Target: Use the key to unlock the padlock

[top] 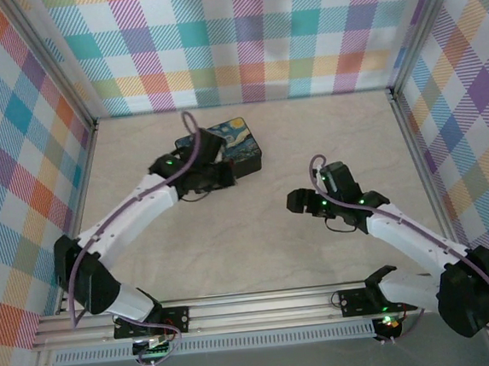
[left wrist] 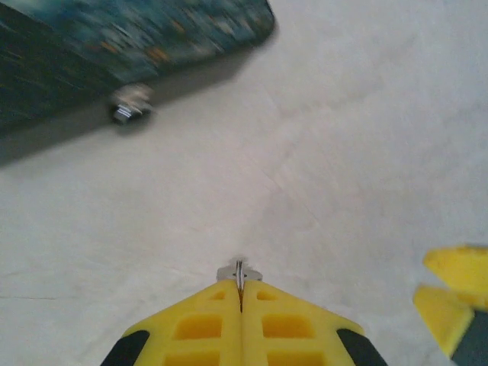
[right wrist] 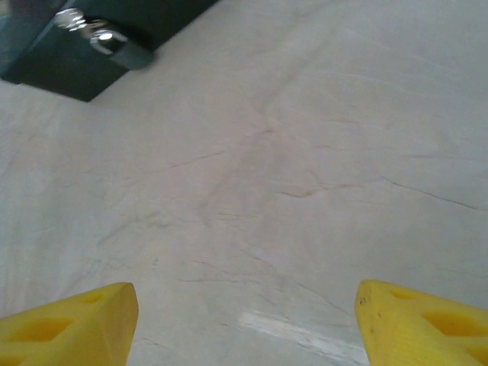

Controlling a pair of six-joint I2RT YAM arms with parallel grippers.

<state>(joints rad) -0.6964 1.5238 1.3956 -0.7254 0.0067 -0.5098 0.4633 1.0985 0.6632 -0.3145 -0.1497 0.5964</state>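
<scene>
My left gripper (left wrist: 240, 284) is shut on the key (left wrist: 239, 271), a thin pale metal sliver that pokes out just past the yellow fingertips. In the left wrist view the padlock (left wrist: 131, 105) is a small blurred silvery piece at the front edge of the black box (left wrist: 114, 38), well ahead of the key and to its left. In the top view my left gripper (top: 218, 175) sits right in front of that box (top: 239, 145). My right gripper (right wrist: 248, 305) is open over bare table with nothing between its fingers. The padlock (right wrist: 103, 36) lies far ahead of it, at upper left.
The box with the swirly blue-and-yellow lid stands at the back middle of the pale marbled table (top: 257, 233). Checked walls close in the sides and back. My right gripper (top: 297, 201) hovers mid-table, and its yellow fingers (left wrist: 456, 293) show at the left wrist view's lower right.
</scene>
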